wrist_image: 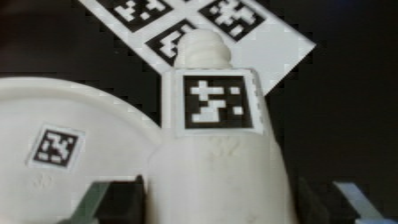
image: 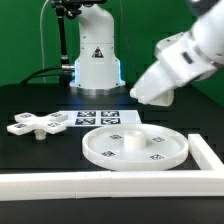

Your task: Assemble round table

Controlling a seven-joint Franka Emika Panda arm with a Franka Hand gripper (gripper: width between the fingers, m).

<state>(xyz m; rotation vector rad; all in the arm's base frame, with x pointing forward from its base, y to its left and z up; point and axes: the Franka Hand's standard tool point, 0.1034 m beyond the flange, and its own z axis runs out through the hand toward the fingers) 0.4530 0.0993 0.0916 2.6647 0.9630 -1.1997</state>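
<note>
My gripper is shut on the short cylindrical post, a white piece with a square black-and-white tag facing the wrist camera. The post fills the space between the two dark pads. Beneath it in the wrist view lies the rimmed round disc, with one tag showing. In the exterior view the gripper hangs above the table to the right of centre, higher than the disc and tilted. There the post blends into the white hand. The small cross-shaped piece lies flat at the exterior view's left.
The marker board lies flat behind the disc and also shows past the post as the marker board. A long white border rail runs along the front and up the right side. The arm's base stands at the back.
</note>
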